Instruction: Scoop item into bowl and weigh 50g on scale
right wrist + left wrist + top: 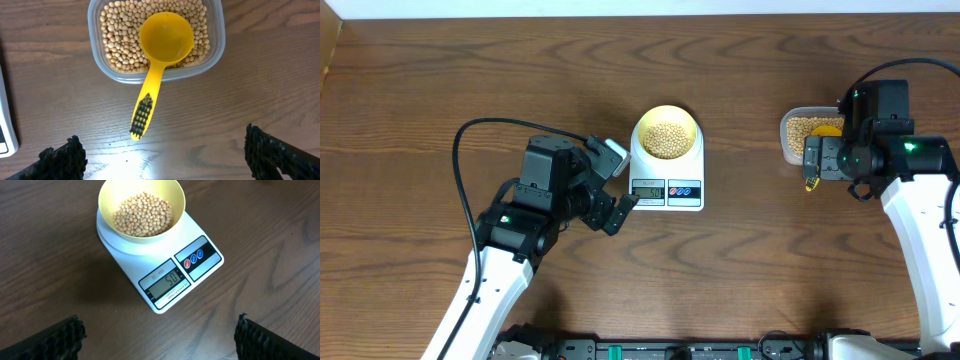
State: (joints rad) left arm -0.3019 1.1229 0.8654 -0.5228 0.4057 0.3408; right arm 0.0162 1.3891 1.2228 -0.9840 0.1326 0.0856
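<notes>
The pale yellow bowl [644,131] [107,200] stands on the white scale [692,165] [131,262], filled with tan beans [667,138] [142,215]. The scale's display [168,281] reads 50. My left gripper [620,187] [160,342] hovers open just left of the scale's front, with only bare table between its fingers [60,340]. My right gripper [811,166] [162,157] is open above the table in front of the clear tub [786,135] [216,45]. More beans [120,40] fill that tub. A yellow scoop [166,34] rests on them, its handle [145,110] pointing toward the gripper and apart from it.
The wooden table [440,90] stretches left of the scale. The left arm's black cable [470,150] loops over it. A corner of the scale [5,125] shows at the left edge of the right wrist view.
</notes>
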